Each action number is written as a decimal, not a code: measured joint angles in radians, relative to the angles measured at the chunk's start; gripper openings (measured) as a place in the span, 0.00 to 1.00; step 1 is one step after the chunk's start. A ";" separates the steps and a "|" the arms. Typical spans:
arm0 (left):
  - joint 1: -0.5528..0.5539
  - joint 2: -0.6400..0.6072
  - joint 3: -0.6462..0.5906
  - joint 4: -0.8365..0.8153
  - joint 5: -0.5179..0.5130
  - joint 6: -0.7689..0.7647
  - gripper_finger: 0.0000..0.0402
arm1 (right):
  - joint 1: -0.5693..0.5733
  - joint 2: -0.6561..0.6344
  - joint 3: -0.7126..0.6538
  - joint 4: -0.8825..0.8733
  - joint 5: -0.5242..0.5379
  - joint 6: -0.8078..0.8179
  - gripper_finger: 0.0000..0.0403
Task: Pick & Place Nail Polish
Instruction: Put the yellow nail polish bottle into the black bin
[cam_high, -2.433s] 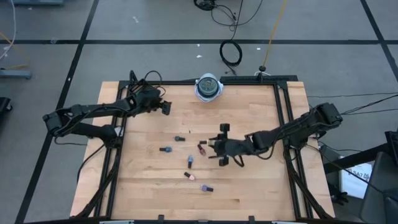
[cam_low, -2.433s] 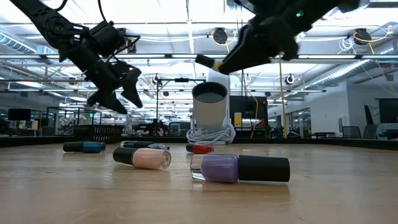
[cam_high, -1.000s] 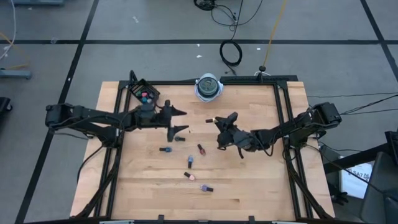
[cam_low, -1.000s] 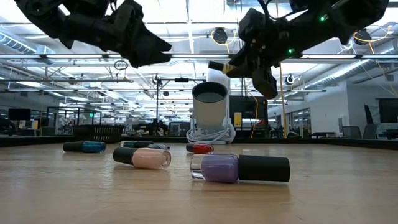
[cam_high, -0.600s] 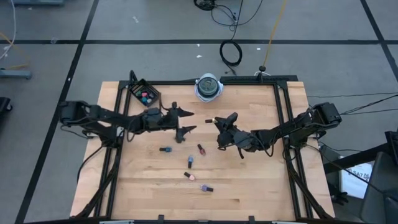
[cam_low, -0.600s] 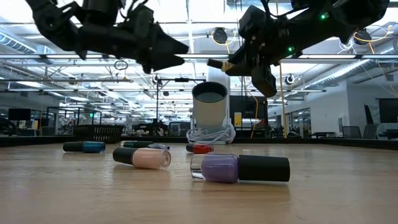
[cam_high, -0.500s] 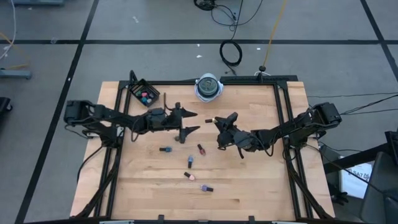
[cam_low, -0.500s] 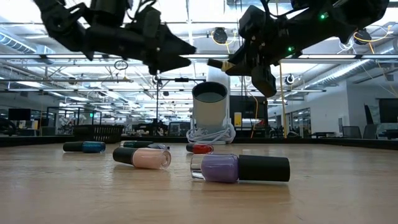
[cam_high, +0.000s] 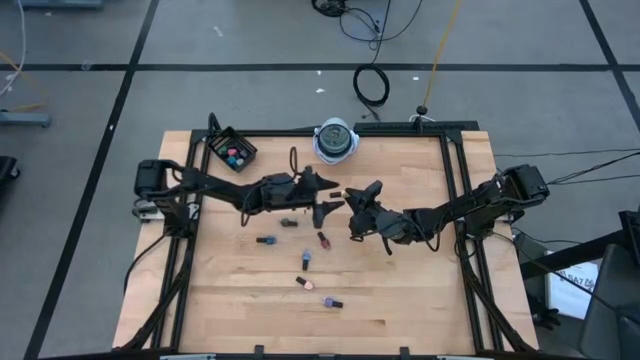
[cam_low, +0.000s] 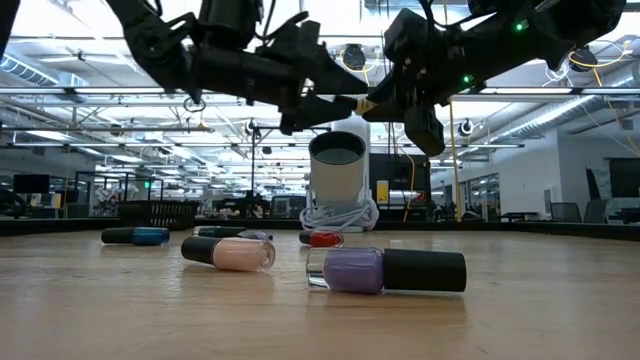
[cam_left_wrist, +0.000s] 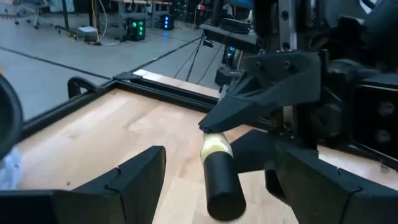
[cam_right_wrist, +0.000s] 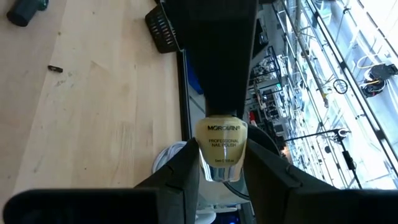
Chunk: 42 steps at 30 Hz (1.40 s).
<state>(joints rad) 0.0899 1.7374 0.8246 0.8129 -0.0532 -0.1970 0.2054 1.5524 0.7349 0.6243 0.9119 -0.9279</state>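
My right gripper (cam_high: 350, 201) is shut on a pale yellow nail polish bottle (cam_right_wrist: 221, 146) with a dark cap (cam_left_wrist: 221, 180), high above the table's middle. The cap points toward the table's left. My left gripper (cam_high: 323, 198) is open. Its two fingers (cam_left_wrist: 134, 174) stand on either side of the cap without touching it. The bottle also shows in the low view (cam_low: 350, 103) between the two arms. Several other nail polish bottles lie on their sides on the table, among them a red one (cam_high: 324, 240) and a blue one (cam_high: 265, 240). My right gripper pinches the bottle's glass body (cam_right_wrist: 221, 163) between its two fingers (cam_right_wrist: 183, 177). The fingers lie roughly level and come from the table's right. The cap end sticks out past the fingertips. The bottle is lifted clear of the table and lies about level.
A small black box (cam_high: 231, 152) with bottles in it stands at the far left corner. A round white-and-blue thing (cam_high: 335, 140) stands at the far edge. A pink bottle (cam_low: 230, 254) and a purple one (cam_low: 385, 270) lie toward the near edge. A black frame runs along the table's edges.
My left gripper has gone toward the table's right, staying open, and now has its fingers around the cap of the bottle in my right gripper. My right gripper and the bottle have moved a little toward the far edge and slightly up.
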 joint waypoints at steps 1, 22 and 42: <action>-0.001 0.013 0.011 0.000 0.000 -0.009 0.74 | 0.000 0.000 0.000 0.000 0.000 0.002 0.24; 0.001 0.089 0.086 0.006 -0.019 -0.075 0.67 | 0.003 0.000 0.000 0.000 -0.026 0.018 0.24; 0.014 0.062 0.086 -0.047 -0.006 -0.013 0.13 | 0.005 0.000 0.001 -0.002 -0.027 0.126 0.29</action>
<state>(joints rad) 0.1037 1.7994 0.9110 0.7660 -0.0587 -0.2098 0.2103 1.5524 0.7357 0.6224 0.8852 -0.8020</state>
